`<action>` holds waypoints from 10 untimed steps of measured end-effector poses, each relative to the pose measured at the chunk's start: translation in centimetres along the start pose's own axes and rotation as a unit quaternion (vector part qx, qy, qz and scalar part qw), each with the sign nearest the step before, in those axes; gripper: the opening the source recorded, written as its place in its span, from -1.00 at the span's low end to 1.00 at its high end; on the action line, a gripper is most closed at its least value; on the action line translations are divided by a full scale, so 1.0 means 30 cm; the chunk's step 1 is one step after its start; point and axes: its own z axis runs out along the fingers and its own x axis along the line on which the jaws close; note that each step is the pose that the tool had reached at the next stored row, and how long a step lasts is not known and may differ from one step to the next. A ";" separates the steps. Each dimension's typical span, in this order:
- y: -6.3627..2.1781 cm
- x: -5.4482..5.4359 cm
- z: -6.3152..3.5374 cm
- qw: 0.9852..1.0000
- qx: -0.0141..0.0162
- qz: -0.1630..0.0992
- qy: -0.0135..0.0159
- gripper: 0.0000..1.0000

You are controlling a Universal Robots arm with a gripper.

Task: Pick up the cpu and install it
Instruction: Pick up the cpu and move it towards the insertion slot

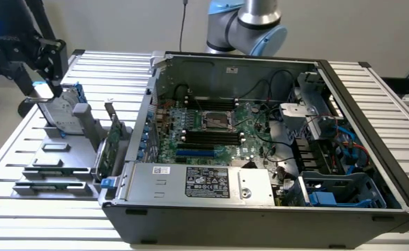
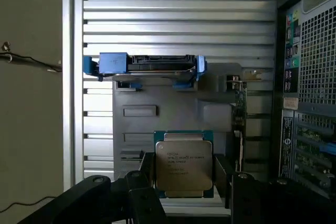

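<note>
The cpu (image 2: pixel 184 163) is a flat square chip with a dull silver top plate and a green edge. It sits between the dark fingers (image 2: pixel 146 177) of my gripper (image 2: pixel 185 182), which is shut on its two sides. In the exterior view the gripper (image 1: pixel 41 86) hangs at the far left, above the grey parts fixture (image 1: pixel 58 157), with the cpu (image 1: pixel 39 94) under it, lifted off the fixture. The motherboard's empty cpu socket (image 1: pixel 218 121) lies inside the open computer case (image 1: pixel 260 157), well to the exterior view's right of the gripper.
A hard drive with blue rails (image 2: pixel 144 64) stands upright in the fixture. A green card (image 1: pixel 105 149) stands by the case wall. A silver box with a black label (image 1: pixel 204 183) fills the case's front. The arm's base (image 1: pixel 249 26) rises behind the case. The slatted table (image 1: pixel 23 136) surrounds everything.
</note>
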 end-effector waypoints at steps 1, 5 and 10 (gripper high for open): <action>0.001 -0.014 -0.012 1.000 0.000 0.000 0.001 0.09; 0.003 -0.075 -0.051 1.000 0.000 0.000 0.003 0.09; 0.004 -0.150 -0.078 1.000 0.000 0.000 0.004 0.09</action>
